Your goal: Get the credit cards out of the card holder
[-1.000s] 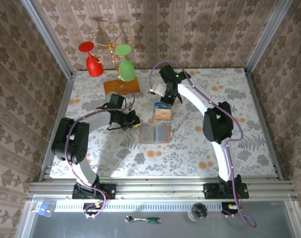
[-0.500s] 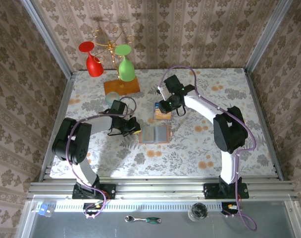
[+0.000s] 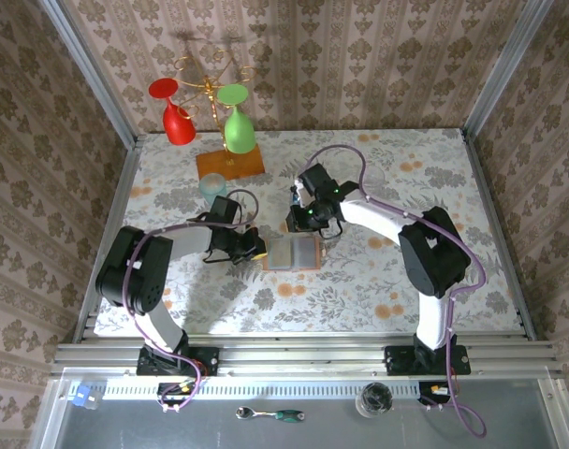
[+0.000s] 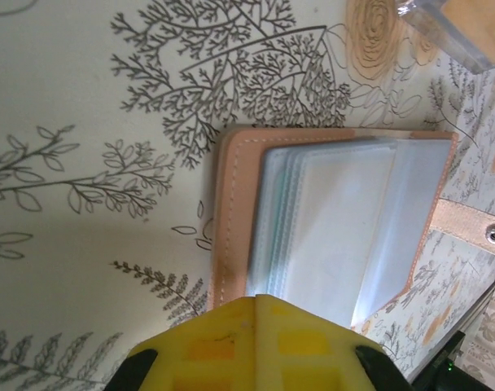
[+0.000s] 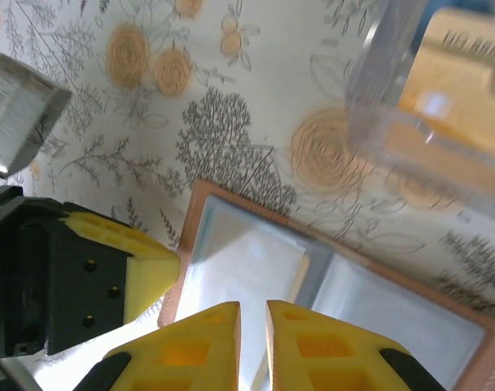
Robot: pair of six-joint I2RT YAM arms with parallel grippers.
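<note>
Beige patterned wallpaper walls (image 3: 359, 65) enclose a floral-print table (image 3: 490, 187). The card holder (image 3: 292, 253) lies open at the table's middle. The left hand (image 4: 256, 303), fingers together, sits at its left edge. The right hand (image 5: 253, 307) is above it, fingers nearly together; whether they grip anything is unclear.

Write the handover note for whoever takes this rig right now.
Left gripper: shut, tip at the open card holder's left edge.
Right gripper: jaws nearly together over its clear sleeves; whether they pinch anything is unclear.
Holder lies mid-table; a clear box with a tan card stands just beyond.
Done: holder open. Left: pull the credit cards; how many remain inside is unclear.
</note>
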